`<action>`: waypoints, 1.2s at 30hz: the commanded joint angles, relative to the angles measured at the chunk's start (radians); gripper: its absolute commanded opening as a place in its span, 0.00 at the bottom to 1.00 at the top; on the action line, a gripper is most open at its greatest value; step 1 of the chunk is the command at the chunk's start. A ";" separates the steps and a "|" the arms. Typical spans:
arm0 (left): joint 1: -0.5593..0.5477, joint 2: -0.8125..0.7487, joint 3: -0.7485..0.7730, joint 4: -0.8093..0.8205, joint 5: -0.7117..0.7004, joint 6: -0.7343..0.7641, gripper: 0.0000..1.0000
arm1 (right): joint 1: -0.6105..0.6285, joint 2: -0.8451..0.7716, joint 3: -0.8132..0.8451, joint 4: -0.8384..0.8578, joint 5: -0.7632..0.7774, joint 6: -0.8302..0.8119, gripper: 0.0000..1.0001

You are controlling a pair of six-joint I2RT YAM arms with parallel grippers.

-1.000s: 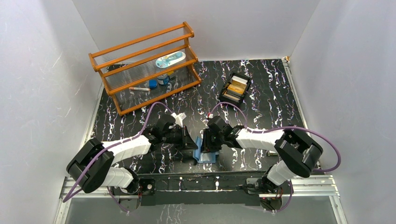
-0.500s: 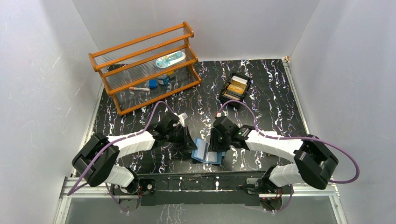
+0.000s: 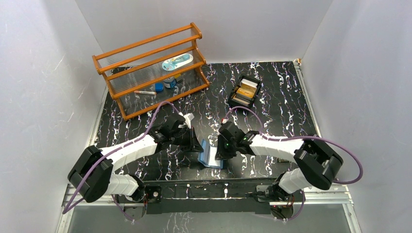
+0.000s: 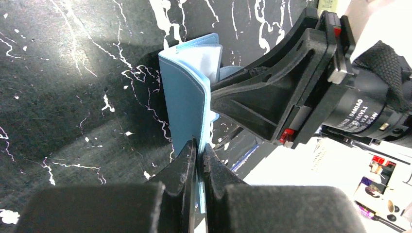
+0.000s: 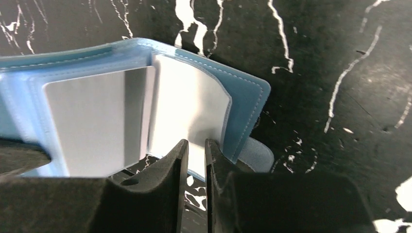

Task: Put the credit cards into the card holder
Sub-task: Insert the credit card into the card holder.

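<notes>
The blue card holder (image 3: 212,156) stands half open on the table near the front, between my two grippers. My left gripper (image 3: 199,147) is shut on the upper edge of its blue cover (image 4: 187,111), which stands upright below the left gripper (image 4: 199,145). My right gripper (image 3: 219,153) is at the other side. In its wrist view the right gripper (image 5: 193,145) shows a narrow gap, with the bottom edge of a clear sleeve (image 5: 189,111) at its tips. The credit cards (image 3: 247,88), orange-gold and cream, lie in a black box at the back.
The black box (image 3: 256,80) sits at the back right of centre. A wooden shelf rack (image 3: 150,68) with small items stands at the back left. White walls close in both sides, and a metal rail runs along the near edge.
The right gripper drew away to the right, then came back to the holder with its jaws narrower. The holder lay flatter half a second ago and now stands more upright. The left grip is unchanged.
</notes>
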State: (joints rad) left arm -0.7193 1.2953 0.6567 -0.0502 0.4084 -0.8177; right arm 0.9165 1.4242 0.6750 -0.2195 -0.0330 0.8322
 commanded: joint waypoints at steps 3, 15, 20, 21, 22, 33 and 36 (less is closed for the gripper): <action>-0.022 0.037 0.068 -0.032 0.012 0.007 0.00 | 0.005 0.064 -0.004 0.091 -0.023 -0.012 0.27; -0.044 0.092 0.066 0.042 0.057 -0.029 0.00 | 0.005 0.079 -0.012 0.109 -0.022 -0.005 0.27; -0.048 0.087 0.059 0.038 0.047 -0.033 0.00 | 0.005 0.078 -0.003 0.092 -0.014 -0.008 0.27; -0.047 0.084 0.057 0.035 0.044 -0.034 0.00 | 0.005 0.072 0.000 0.082 -0.008 -0.011 0.28; -0.047 0.081 0.055 0.025 0.032 -0.034 0.00 | 0.005 0.064 0.001 0.074 -0.006 -0.012 0.28; -0.048 0.078 0.088 -0.113 -0.035 0.000 0.00 | 0.003 -0.120 0.047 -0.160 0.126 -0.035 0.40; -0.048 0.077 0.086 -0.115 -0.034 0.000 0.00 | -0.004 -0.180 0.071 -0.221 0.158 -0.045 0.42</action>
State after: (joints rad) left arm -0.7593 1.3853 0.7185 -0.1062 0.3733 -0.8307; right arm 0.9188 1.3251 0.6811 -0.3199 0.0383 0.8120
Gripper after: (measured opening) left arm 0.028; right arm 0.410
